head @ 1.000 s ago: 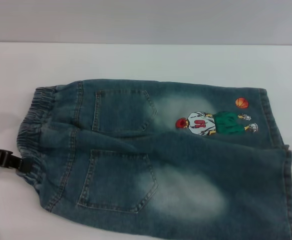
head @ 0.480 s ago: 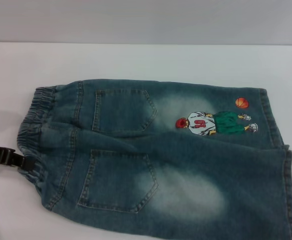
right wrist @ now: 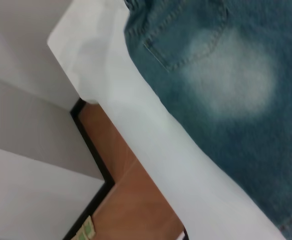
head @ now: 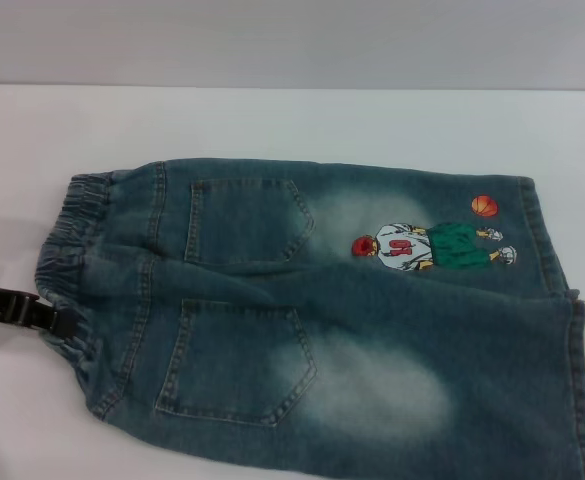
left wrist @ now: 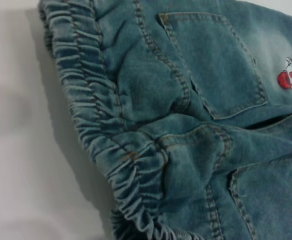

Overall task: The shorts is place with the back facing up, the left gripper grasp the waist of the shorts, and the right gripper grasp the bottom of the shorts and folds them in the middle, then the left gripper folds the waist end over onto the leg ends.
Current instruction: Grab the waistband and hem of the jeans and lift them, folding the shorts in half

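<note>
Blue denim shorts (head: pixel 322 320) lie flat on the white table (head: pixel 272 120) with both back pockets facing up. The elastic waist (head: pixel 67 240) is at the left and the leg ends (head: pixel 562 330) at the right. A stitched basketball player (head: pixel 432 247) marks the far leg. My left gripper (head: pixel 60 320), black, reaches in from the left edge and meets the near part of the waistband. The left wrist view shows the gathered waistband (left wrist: pixel 86 115) close up, without my fingers. The right gripper appears in no view; its wrist camera looks down on the near leg of the shorts (right wrist: pixel 245 100).
The table's near edge (right wrist: pixel 150 130) runs close along the shorts, with brown floor (right wrist: pixel 131 200) below it. A grey wall (head: pixel 292 40) stands behind the table. Bare white tabletop lies beyond and left of the shorts.
My left gripper has slid a little to the right, onto the waistband. The near waist end has shifted slightly with it. The rest of the shorts has not moved.
</note>
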